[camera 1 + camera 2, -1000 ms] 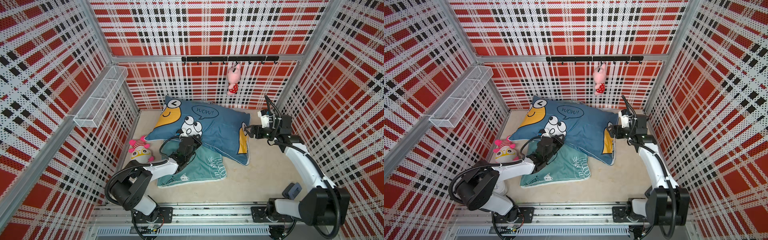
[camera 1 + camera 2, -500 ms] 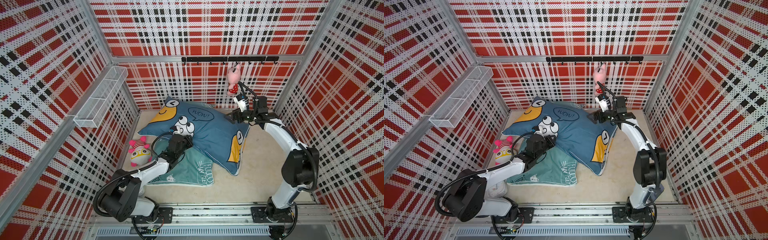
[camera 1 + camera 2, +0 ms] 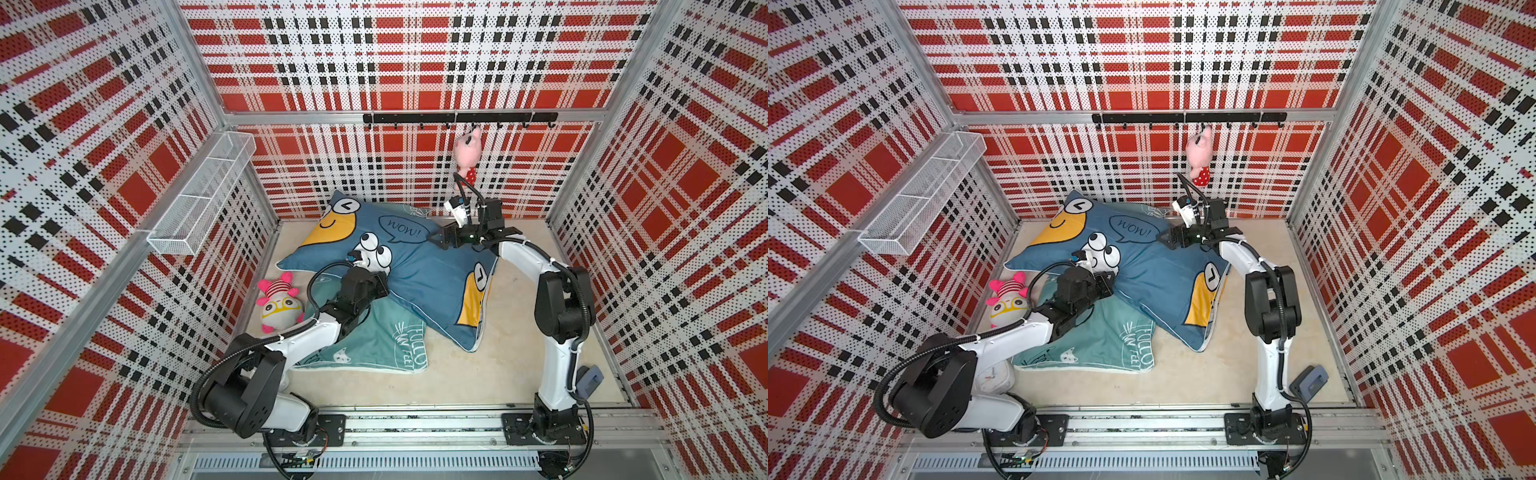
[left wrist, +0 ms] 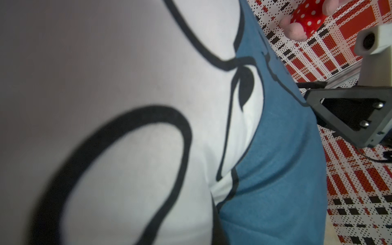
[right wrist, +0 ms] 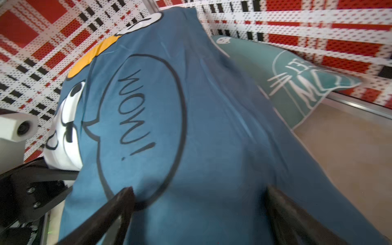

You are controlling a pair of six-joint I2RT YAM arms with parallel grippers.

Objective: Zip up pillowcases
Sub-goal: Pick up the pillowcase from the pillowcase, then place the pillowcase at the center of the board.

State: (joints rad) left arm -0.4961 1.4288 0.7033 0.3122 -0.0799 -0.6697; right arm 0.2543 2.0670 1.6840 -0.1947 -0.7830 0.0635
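The teal pillowcase (image 3: pixel 374 345) lies nearest, its far part under the blue pillowcase (image 3: pixel 428 274). At the blue pillowcase's near edge the left gripper (image 3: pixel 376 286) is closed against the white googly-eyed face. It pinches fabric. Its arm reaches low across the teal one. Beside the blue pillowcase's "WOW" bubble, the right gripper (image 5: pixel 199 203) is spread wide, fingers (image 5: pixel 125 201) against the fabric, clamping nothing, with its arm arched above that pillowcase's far corner.
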